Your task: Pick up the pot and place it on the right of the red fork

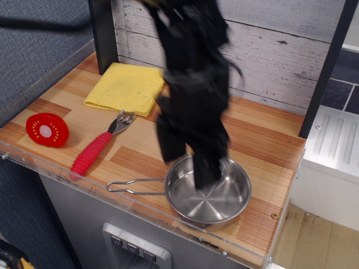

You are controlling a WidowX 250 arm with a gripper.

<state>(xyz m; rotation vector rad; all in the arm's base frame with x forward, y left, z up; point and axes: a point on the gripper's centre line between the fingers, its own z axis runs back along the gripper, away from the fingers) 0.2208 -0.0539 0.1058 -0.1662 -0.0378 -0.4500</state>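
We see one small round shiny steel pot point(213, 196) with a long thin wire loop handle that points left. It is shallow, and its inside is bright with fine rings at the bottom. It sits on the wooden table point(263, 145) near the front edge, to the right of the red fork point(101, 144) and apart from it. There is one fork, with a fat ribbed red plastic handle and a short silver head. There is one folded yellow cloth point(126, 87) at the back of the table, just behind the fork's head. There is one round red disc with a white middle point(47, 129) at the left, near the fork's handle. The pot is the only thing here that can hold things, and only the tip of the black robot gripper point(205, 176) reaches down over it, on its left side. The gripper is very blurry, so we cannot tell how far its fingers are open or whether they hold the pot's rim.
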